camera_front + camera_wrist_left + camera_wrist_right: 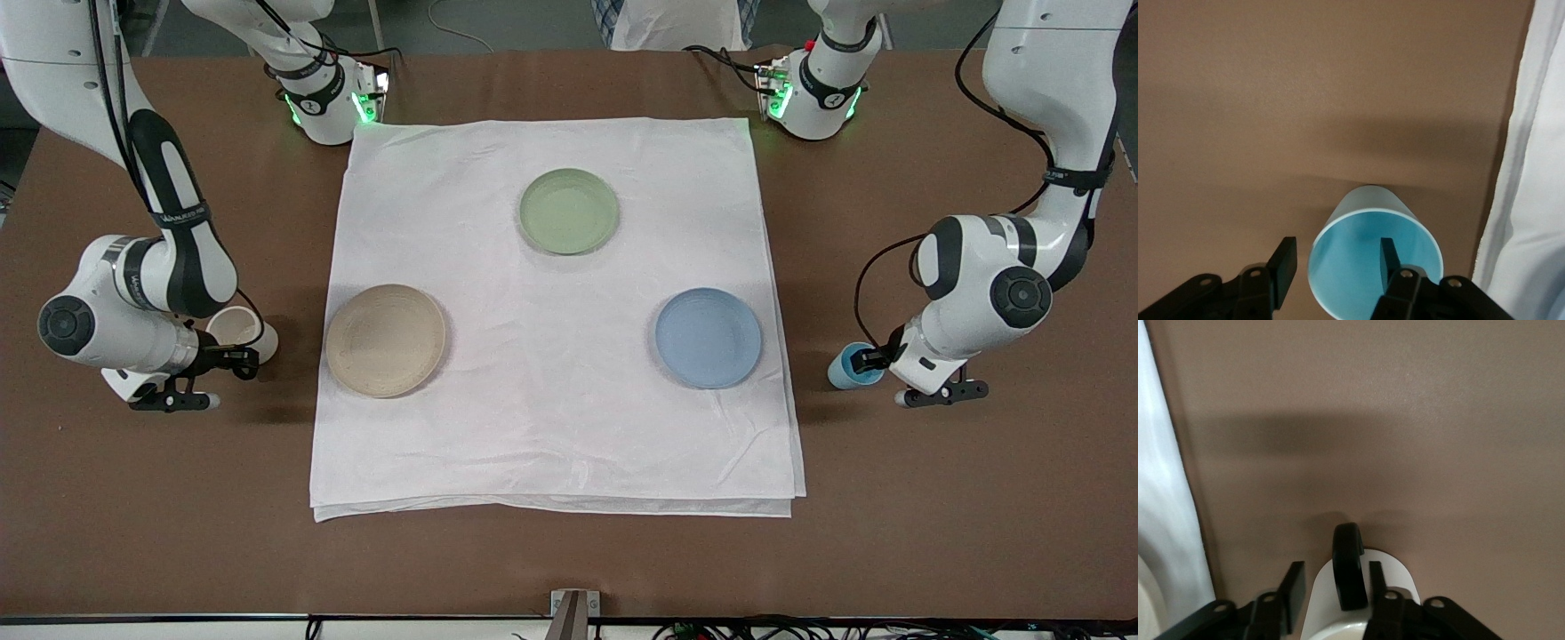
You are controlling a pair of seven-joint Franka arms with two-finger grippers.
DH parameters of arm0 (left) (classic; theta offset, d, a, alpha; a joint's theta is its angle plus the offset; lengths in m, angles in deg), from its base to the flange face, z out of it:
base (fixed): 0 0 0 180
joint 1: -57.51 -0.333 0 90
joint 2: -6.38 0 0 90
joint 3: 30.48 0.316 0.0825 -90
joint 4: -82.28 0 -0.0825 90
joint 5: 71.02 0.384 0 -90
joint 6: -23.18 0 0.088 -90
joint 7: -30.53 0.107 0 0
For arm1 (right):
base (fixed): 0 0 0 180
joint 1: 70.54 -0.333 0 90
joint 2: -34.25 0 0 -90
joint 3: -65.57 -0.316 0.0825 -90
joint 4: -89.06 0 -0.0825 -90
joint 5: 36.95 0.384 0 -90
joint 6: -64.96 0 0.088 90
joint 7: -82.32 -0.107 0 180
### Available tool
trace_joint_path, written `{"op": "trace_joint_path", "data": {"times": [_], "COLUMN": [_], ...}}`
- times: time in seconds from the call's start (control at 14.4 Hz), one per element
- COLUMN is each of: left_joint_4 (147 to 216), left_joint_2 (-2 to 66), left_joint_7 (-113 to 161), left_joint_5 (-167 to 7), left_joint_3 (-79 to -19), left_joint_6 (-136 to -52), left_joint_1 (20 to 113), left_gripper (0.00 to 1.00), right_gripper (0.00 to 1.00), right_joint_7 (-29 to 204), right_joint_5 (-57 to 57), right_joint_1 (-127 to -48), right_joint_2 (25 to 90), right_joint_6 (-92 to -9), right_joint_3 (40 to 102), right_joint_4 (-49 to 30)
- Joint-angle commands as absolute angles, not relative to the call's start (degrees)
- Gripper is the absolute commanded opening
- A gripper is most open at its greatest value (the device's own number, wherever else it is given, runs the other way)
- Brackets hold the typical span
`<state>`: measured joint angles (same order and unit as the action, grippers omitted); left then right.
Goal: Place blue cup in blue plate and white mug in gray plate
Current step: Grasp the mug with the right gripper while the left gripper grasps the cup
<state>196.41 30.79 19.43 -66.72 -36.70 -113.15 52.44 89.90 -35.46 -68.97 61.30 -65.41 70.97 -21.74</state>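
Worktop point(569, 560): carrying a white cloth point(551, 427).

Gray plate point(385, 340), blue plate point(709, 337): lying on the cloth.

White mug point(238, 327): standing off the cloth beside the gray plate; rigid, probably breakable; right end effector point(1331, 590) straddling its handle, seemingly not yet clamping.

Blue cup point(1373, 250): beside the blue plate; light, slippery; left end effector point(1338, 262) spread across its rim.

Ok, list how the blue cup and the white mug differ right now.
The blue cup is light blue with no handle; the white mug is cream with a dark loop handle. The cup sits at the left arm's end of the table, in the left gripper; the mug sits at the right arm's end, in the right gripper. Both rest on the bare table beside the white cloth, not on any plate.
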Motion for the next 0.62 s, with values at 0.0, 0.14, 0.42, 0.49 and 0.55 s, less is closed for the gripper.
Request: {"op": "trace_joint_path", "data": {"times": [0.0, 0.14, 0.42, 0.49, 0.55], "left_joint_4": [196.8, 196.8, 197.0, 197.0, 197.0], "left_joint_2": [30.9, 31.0, 28.1, 26.7, 25.1], "left_joint_7": [18.3, 18.2, 17.6, 17.3, 15.9], "left_joint_5": [-65.8, -65.8, -65.8, -65.8, -65.8], "left_joint_3": [-36.8, -36.8, -37.2, -37.4, -38.2], "left_joint_6": [-113.9, -113.9, -112.5, -110.8, -109.5], "left_joint_1": [52.4, 52.5, 52.6, 52.8, 53.0], "left_gripper": [0.42, 0.17, 0.00, 0.00, 0.00], "right_gripper": [0.06, 0.00, 0.00, 0.00, 0.00], "right_joint_7": [91.1, 90.7, 80.9, 77.8, 75.4], "right_joint_5": [-34.8, -34.8, -32.2, -29.7, -27.7], "right_joint_1": [-68.3, -68.6, -71.9, -72.6, -73.4], "right_joint_2": [60.3, 60.1, 54.6, 53.1, 52.3], "right_joint_6": [-66.3, -65.6, -54.2, -53.5, -53.7], "right_joint_3": [70.5, 70.5, 69.3, 68.0, 66.6], "right_joint_4": [-23.4, -23.0, -20.8, -21.4, -22.2]}}
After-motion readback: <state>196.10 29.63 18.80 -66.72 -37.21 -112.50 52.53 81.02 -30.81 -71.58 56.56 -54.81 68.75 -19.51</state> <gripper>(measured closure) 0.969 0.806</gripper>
